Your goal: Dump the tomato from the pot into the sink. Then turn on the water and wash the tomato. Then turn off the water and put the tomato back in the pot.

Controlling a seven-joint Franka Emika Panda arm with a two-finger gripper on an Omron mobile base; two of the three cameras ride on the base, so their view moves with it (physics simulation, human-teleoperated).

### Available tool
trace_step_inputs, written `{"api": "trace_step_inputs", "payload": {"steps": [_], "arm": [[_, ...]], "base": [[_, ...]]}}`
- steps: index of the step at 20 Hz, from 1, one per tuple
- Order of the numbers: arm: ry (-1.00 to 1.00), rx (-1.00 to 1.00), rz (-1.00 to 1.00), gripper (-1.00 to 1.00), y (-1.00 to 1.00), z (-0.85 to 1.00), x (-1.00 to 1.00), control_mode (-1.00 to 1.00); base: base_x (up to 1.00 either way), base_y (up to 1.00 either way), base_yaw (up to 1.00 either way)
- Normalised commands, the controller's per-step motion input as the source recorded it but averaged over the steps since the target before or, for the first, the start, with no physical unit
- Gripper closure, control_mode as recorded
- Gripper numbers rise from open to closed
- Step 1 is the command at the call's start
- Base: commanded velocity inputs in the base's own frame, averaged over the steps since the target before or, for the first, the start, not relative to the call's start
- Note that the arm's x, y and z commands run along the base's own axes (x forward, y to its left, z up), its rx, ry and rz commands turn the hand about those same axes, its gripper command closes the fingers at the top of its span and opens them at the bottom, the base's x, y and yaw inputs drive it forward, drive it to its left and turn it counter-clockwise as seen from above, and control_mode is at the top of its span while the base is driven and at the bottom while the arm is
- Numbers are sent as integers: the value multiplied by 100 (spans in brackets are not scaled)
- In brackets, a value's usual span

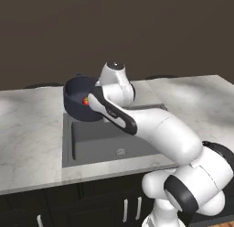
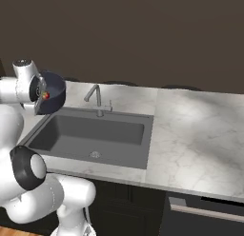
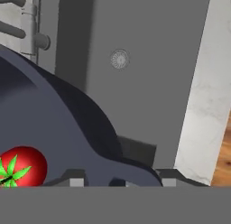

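1. Nearest you, the white arm bends over the front edge of the marble counter (image 2: 190, 135) and reaches across the sink (image 1: 105, 141) toward its back left corner.
2. You can see the sink's round drain (image 3: 119, 59) in the bare basin floor, with nothing lying in the basin.
3. The gripper (image 3: 122, 182) is clamped on the side handle of the pot (image 1: 77, 100); in the hand view its two tips sit on either side of the handle.
4. You hold the pot tilted above the sink's back left corner, clear of the counter.
5. The tomato (image 1: 85, 101) lies inside the pot against its wall, green top showing.
6. Farther back, the faucet (image 2: 95, 98) stands at the sink's rear rim.
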Motion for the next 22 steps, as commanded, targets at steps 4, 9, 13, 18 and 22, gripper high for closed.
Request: {"api": "trace_step_inputs", "payload": {"steps": [4, 9, 13, 18, 22], "arm": [[0, 26, 0, 100, 0, 17, 43, -100], [0, 25, 0, 100, 0, 19, 48, -100], [0, 24, 0, 100, 0, 25, 7, -100], [0, 22, 0, 100, 0, 13, 0, -100], [0, 21, -2, 100, 0, 3, 16, -100]], "base": [[0, 0, 0], [0, 0, 0], [0, 0, 0], [0, 0, 0], [0, 0, 0]]}}
